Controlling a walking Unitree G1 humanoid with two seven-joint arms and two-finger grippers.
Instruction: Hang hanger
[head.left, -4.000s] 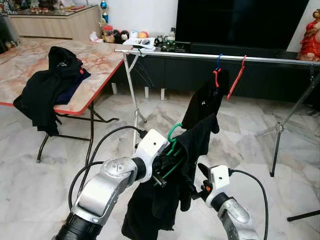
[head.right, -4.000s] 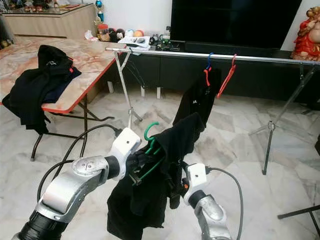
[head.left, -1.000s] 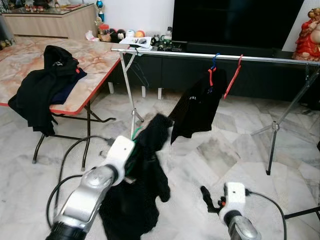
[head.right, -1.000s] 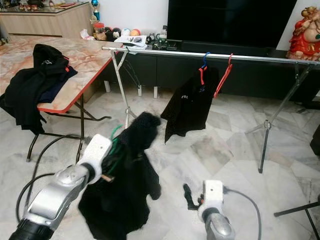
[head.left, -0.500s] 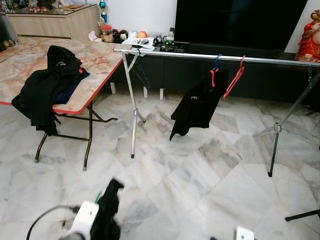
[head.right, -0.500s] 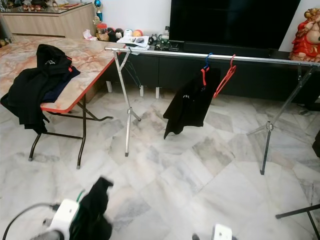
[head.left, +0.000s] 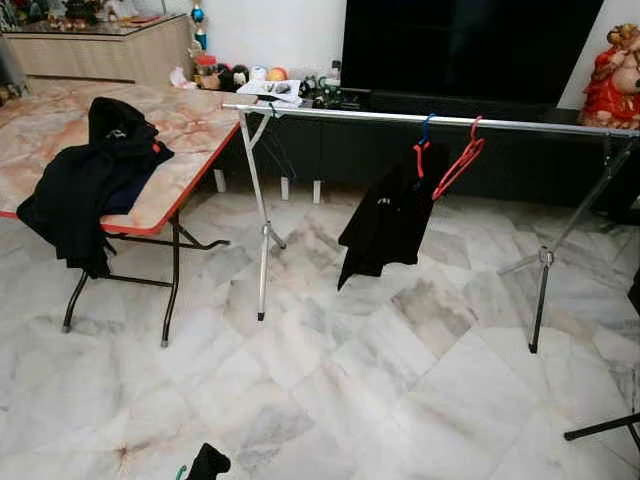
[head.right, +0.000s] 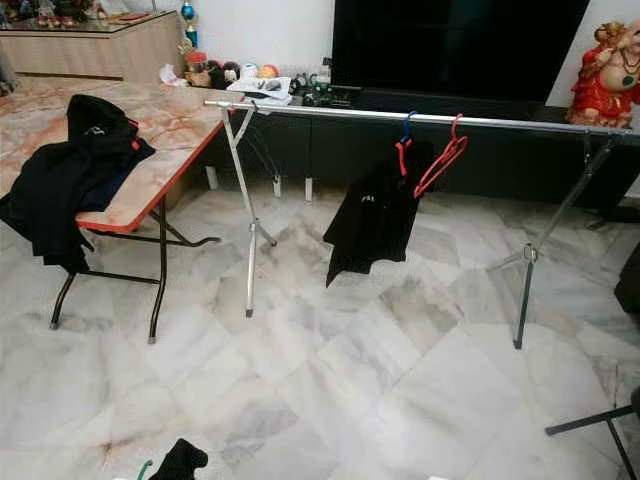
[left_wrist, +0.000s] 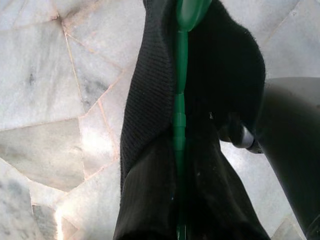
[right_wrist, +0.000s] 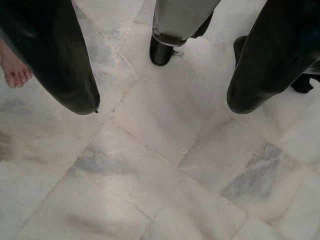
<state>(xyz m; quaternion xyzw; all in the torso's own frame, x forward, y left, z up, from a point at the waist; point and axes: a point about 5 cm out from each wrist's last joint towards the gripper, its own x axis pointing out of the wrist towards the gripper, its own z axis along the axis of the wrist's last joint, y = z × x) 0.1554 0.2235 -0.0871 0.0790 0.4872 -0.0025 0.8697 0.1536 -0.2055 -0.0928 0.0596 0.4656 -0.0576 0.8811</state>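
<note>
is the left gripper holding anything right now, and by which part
It appears to hold the green hanger with the black garment draped over it. The hold itself is out of sight, so which part is gripped cannot be told. The right gripper is open and empty.

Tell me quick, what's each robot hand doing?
Left gripper: holding the green hanger with the black garment.
Right gripper: open, holding nothing.
</note>
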